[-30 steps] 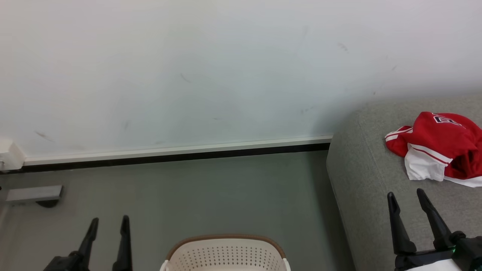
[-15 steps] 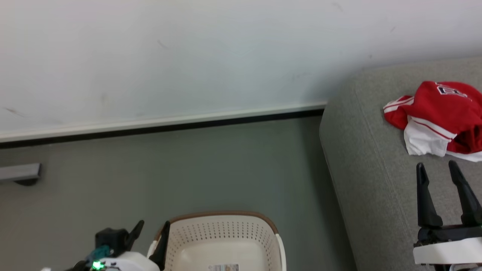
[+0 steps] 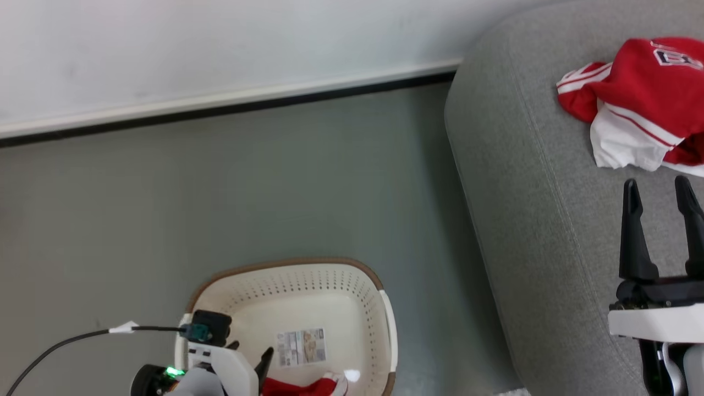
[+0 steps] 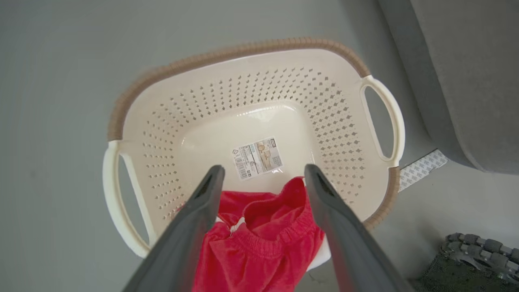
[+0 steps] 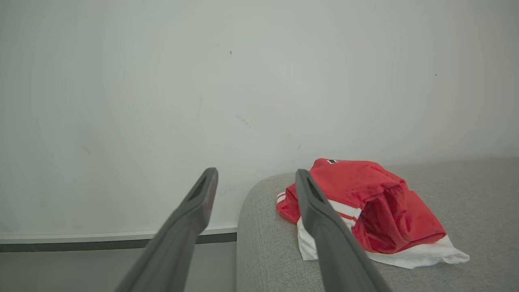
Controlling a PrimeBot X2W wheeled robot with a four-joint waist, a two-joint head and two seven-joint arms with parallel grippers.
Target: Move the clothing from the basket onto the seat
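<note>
Clothing (image 4: pixel 259 243) in basket (image 4: pixel 263 83) w/ left claw (image 4: pixel 263 168) spread wide over it.

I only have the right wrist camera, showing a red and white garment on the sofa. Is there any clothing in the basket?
Observer: Yes, a red garment lies at one end of the basket.
Operator: Where is the left gripper?
Observer: The left gripper is open above the basket, fingers pointing at that garment.
Operator: Anything else inside?
Observer: A paper label on the bottom.

Red clothing (image 5: pixel 371 198) on seat (image 5: pixel 470 198), tool (image 5: pixel 255 172) spread
</note>
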